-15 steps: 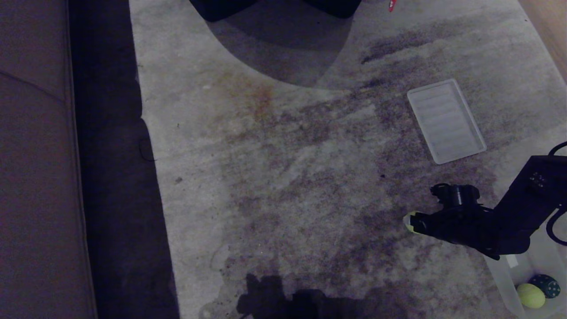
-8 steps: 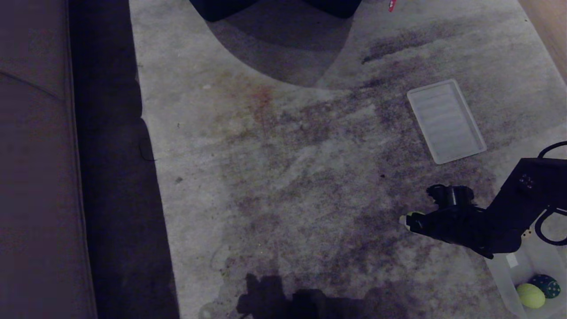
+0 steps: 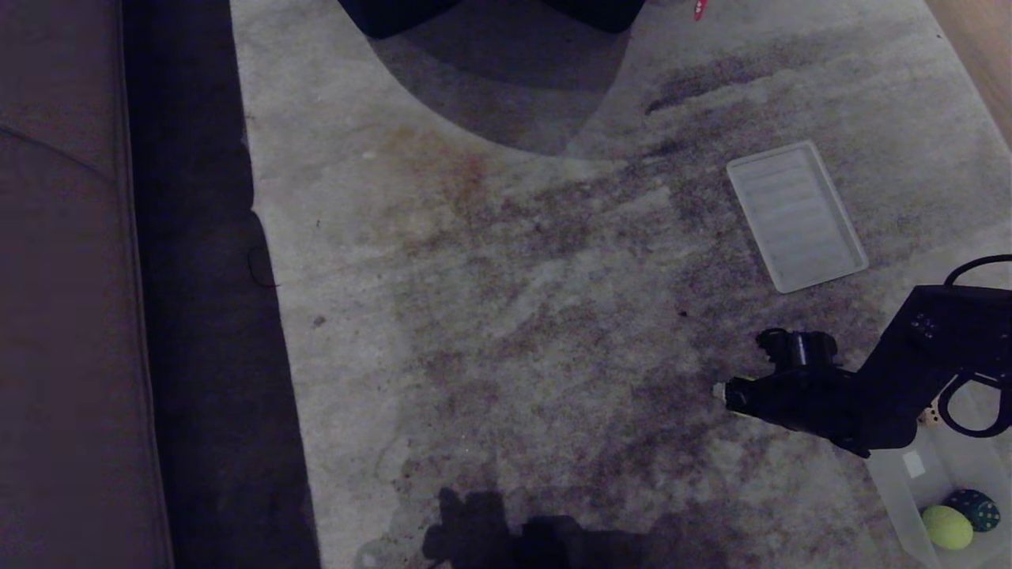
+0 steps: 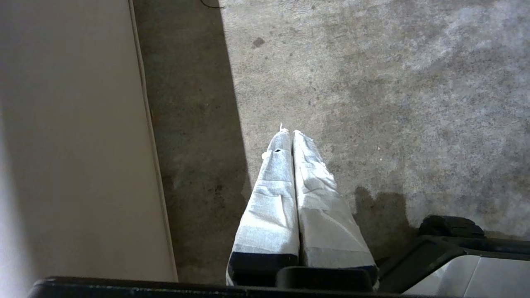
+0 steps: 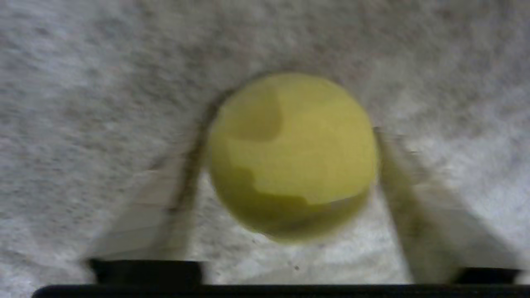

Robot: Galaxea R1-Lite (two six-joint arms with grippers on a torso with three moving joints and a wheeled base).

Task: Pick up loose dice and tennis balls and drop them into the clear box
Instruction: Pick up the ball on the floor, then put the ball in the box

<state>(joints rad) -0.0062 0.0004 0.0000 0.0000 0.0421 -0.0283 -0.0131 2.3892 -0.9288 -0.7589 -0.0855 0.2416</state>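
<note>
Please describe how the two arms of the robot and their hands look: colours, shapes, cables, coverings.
The right arm is black and boxy, with black cable loops hanging beside it and a round black knob on top near the wrist. The right hand has two pale, flat fingers. The left hand has two long tapered fingers wrapped in white cloth tape, with black bases.

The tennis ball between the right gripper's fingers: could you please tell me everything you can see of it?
The tennis ball is a fuzzy, yellow-green sphere, whole as far as it shows, lying on the mottled grey carpet. It sits between the two pale fingers of the right gripper, which flank it closely on both sides; whether they press on it cannot be told. In the head view the gripper hides it almost entirely, left of the clear box.
</note>
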